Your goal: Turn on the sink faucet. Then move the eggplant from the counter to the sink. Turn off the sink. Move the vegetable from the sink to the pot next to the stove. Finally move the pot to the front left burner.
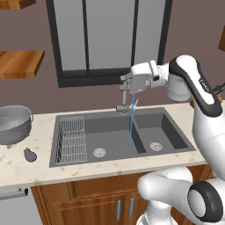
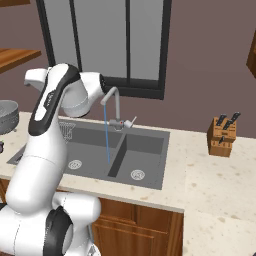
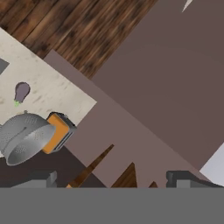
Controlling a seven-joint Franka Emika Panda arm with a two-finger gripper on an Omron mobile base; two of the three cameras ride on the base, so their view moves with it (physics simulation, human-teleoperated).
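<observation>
Hovering wide open and empty by the faucet (image 1: 126, 94), the hand (image 1: 125, 84); eggplant (image 1: 30, 154) lies toward 8 o'clock on the desk (image 1: 26, 169).

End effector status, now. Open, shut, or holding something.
End effector: open and holding nothing, up beside the sink faucet, whose water is running.

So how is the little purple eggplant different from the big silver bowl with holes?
The eggplant is tiny, dark purple and smooth; the colander is much bigger, silver and full of holes. The eggplant lies on its side, while the colander stands upright. Both sit on the counter left of the sink.
</observation>
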